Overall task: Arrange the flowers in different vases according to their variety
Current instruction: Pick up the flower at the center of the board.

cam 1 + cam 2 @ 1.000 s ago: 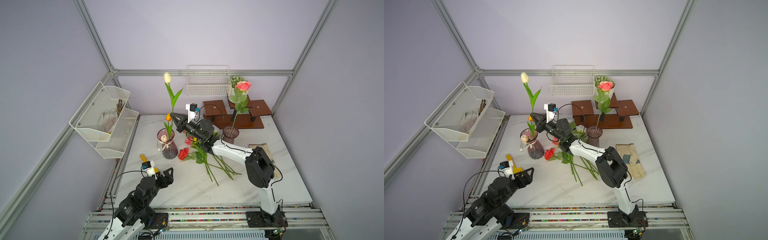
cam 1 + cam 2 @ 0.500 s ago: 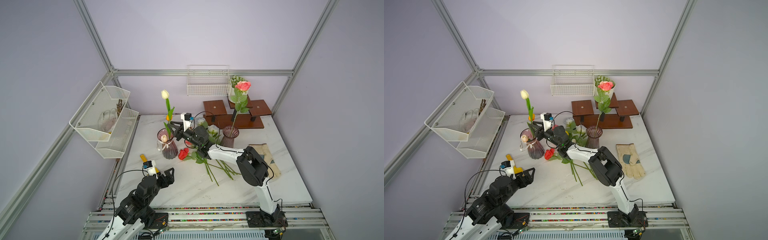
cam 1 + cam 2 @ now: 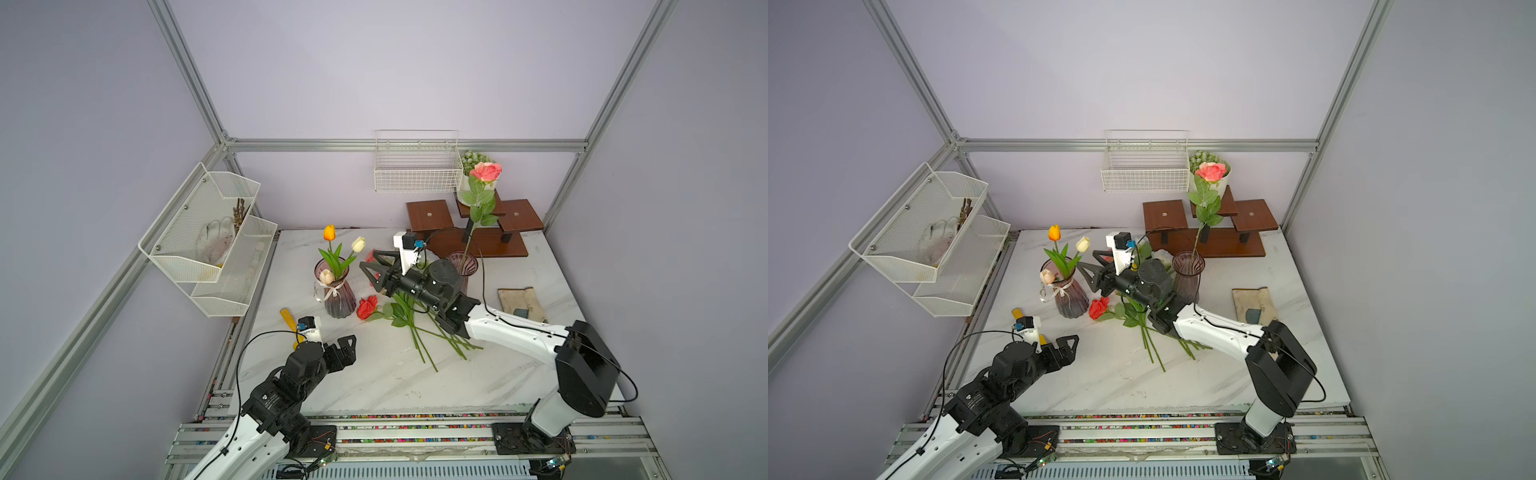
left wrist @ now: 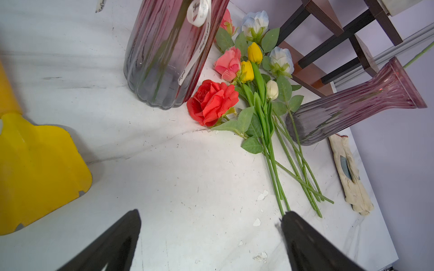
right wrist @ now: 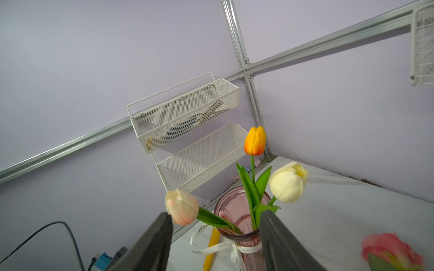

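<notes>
Now both jaws stood open and empty, the right beside the bow vase (image 3: pixel 338 297) holding three tulips (image 3: pixel 337 259); next, likely, a yellow tulip (image 4: pixel 254 52) needed lifting from the pile (image 3: pixel 400 316) on the desk (image 3: pixel 374 374).

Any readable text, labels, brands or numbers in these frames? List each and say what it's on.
"Just for you" (cursive, my best reading): repeated along the white ribbon tied on the wide vase.
The same ribbon print in the right wrist view: too blurred to read.
Pale lettering on the left arm's joint housing: too small to read.
No other text, brand or number is legible.
</notes>
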{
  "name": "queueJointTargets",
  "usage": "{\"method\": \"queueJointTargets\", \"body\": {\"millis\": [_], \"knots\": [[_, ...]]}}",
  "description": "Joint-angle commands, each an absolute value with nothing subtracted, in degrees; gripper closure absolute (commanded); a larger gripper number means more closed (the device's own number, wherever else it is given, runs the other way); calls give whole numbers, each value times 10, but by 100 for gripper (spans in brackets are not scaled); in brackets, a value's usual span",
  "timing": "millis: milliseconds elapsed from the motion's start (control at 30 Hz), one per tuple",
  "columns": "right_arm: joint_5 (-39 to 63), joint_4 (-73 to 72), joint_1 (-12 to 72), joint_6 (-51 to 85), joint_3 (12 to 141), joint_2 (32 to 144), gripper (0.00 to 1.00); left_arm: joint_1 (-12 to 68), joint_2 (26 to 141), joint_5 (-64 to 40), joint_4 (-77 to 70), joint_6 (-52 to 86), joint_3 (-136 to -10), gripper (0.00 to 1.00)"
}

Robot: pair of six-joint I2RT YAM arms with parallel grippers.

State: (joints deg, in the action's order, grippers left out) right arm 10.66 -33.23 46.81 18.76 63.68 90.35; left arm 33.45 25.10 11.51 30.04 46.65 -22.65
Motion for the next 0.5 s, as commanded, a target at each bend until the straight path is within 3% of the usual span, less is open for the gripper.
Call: {"method": "queueJointTargets", "body": {"millis": [0,233,467], "knots": [[58,-148,456,187,576,855,36,336,243,119,280,450,-247,3],[-15,36,428,215,516,816,49,337,257,114,278,451,-243,2],[-15,132,425,222,543,888,73,337,268,111,262,454,-230,2]]}}
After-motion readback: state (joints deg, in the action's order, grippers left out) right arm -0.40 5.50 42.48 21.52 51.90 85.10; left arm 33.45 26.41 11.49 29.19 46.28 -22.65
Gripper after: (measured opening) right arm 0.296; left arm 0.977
